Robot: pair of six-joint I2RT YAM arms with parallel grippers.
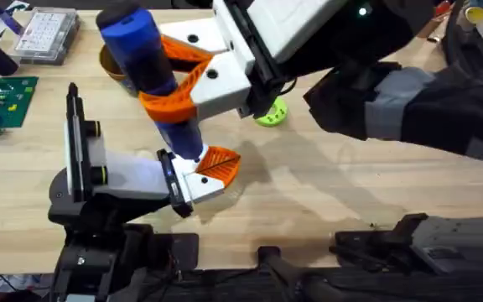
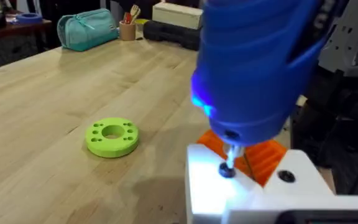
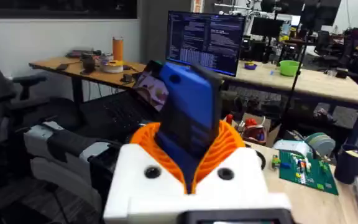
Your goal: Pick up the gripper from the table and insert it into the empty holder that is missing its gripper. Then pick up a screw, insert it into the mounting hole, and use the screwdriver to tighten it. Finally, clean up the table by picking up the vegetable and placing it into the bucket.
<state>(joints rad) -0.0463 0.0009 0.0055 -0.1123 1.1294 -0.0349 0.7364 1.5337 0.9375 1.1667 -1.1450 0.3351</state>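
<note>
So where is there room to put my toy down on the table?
The bare wood of the table right of the gripper and below the green disc is free. It is crowded on the left, around the holder, the screwdriver and the green baseplate.

A lab or office workspace: desks with a monitor (image 3: 205, 41), a green baseplate with toy bricks, office chairs, wooden table (image 1: 325, 201).

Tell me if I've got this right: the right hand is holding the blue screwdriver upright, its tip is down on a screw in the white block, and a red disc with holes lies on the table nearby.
Nearly. The disc is bright green, not red, as the left wrist view shows. The rest stands: the right hand grips the blue screwdriver upright, its tip on a screw in the white block, with the disc on the table nearby.
</note>
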